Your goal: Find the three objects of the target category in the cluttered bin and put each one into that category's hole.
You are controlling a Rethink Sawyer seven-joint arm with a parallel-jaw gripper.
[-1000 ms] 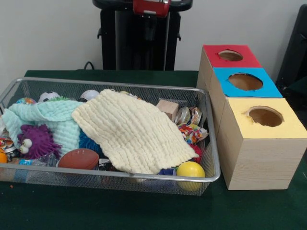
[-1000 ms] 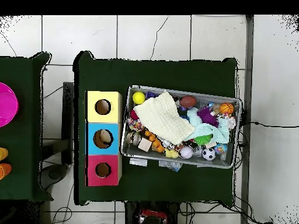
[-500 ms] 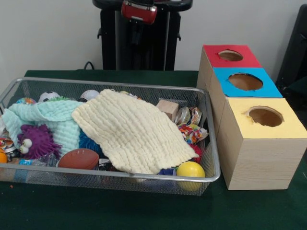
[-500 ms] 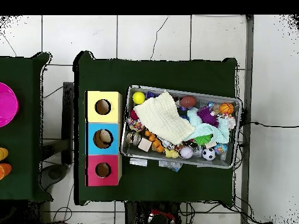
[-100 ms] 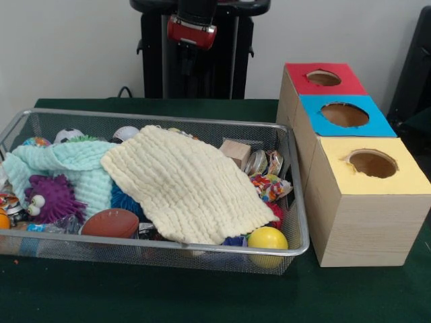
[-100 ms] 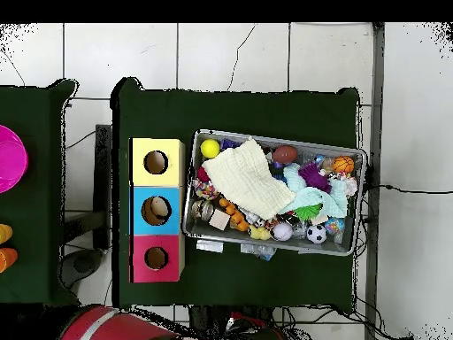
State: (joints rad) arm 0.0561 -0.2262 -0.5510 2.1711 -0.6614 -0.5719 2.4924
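A wire mesh bin (image 5: 297, 202) holds a heap of toys. A cream cloth (image 5: 182, 185) lies over the middle of it and a mint cloth (image 5: 67, 165) over the left. Around them show a purple spiky toy (image 5: 50, 198), a brown football (image 5: 111, 223), a yellow ball (image 5: 267, 239), a wooden block (image 5: 236, 152) and wrapped sweets (image 5: 269, 185). Beside the bin stand three boxes with round holes: red (image 5: 296, 73), blue (image 5: 311, 108) and yellow (image 5: 363, 202). A red arm segment (image 5: 192, 30) hangs at the top; the black gripper shows just below it.
In the overhead view the bin (image 6: 350, 251) lies right of the box row (image 6: 157, 210). The red arm (image 6: 115, 326) shows at the bottom edge. A pink bowl (image 6: 9, 159) sits on a second table at the left.
The red arm segment has come lower and slightly left in the front view. In the overhead view a long red stretch of arm has swung in at the bottom left. The bin is unchanged.
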